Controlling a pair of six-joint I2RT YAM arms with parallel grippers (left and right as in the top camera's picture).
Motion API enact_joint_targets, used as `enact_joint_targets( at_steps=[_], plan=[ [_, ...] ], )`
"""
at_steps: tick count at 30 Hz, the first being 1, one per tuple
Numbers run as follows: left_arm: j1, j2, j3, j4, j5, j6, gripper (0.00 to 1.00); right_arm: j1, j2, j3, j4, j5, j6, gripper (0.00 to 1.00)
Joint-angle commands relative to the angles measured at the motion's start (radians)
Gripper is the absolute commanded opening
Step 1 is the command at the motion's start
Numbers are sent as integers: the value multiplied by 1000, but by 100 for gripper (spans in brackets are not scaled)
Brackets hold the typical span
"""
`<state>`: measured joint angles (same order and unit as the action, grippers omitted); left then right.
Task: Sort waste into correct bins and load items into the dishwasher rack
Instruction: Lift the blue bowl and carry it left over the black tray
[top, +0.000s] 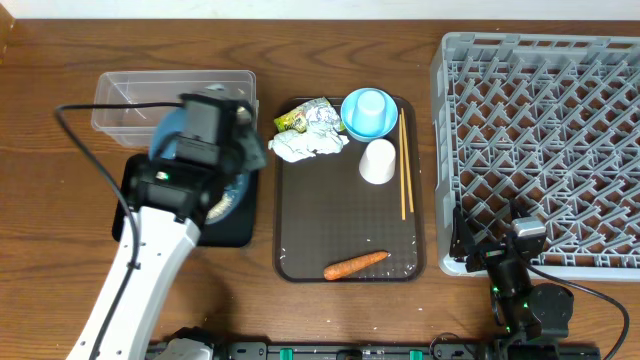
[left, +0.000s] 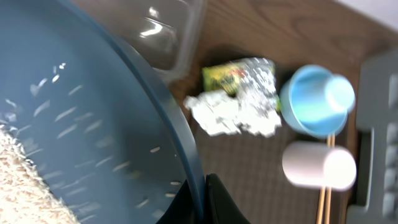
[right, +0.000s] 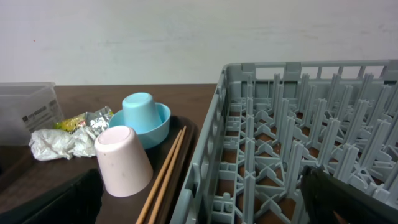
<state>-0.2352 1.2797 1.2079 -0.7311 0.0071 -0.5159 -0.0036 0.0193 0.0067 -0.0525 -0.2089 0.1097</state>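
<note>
My left gripper (left: 202, 186) is shut on the rim of the large dark blue bowl (left: 93, 124), which holds white rice (left: 25, 180). Overhead, that gripper (top: 243, 150) keeps the bowl (top: 168, 135) tilted above the black tray (top: 235, 228), beside the clear tub (top: 175, 95). On the brown serving tray (top: 300, 230) lie the wrapper (top: 303, 118), tissue (top: 308, 146), white cup (top: 378, 160), chopsticks (top: 404, 165), carrot (top: 356, 265), and a light blue cup inside the light blue bowl (top: 368, 112). My right gripper (top: 488, 235) stands open astride the rack's (top: 540, 130) front left wall.
In the right wrist view the rack wall (right: 211, 155) rises between my spread fingers, with the white cup (right: 123, 160) and chopsticks (right: 165, 177) just left of it. The left arm's cable (top: 95, 165) loops over the table left of the black tray.
</note>
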Motion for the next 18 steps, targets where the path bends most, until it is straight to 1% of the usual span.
enact_joint_targets(
  at_steps=[1, 4, 7, 10, 15, 18],
  plan=[
    [95, 11, 26, 27, 130, 26, 6, -6, -1, -1, -4, 2, -6, 99],
    [160, 34, 26, 46, 174, 26, 6, -6, -1, -1, -4, 2, -6, 99],
    [192, 70, 26, 70, 196, 26, 6, -6, -1, -1, -4, 2, -6, 99],
    [196, 121, 26, 97, 206, 25, 6, -6, -1, -1, -4, 2, -6, 99],
    [196, 209, 26, 161, 328, 19, 6, -6, -1, -1, -4, 2, -6, 99],
    [196, 237, 26, 170, 349, -38, 6, -6, -1, -1, -4, 2, -6, 99]
  ],
)
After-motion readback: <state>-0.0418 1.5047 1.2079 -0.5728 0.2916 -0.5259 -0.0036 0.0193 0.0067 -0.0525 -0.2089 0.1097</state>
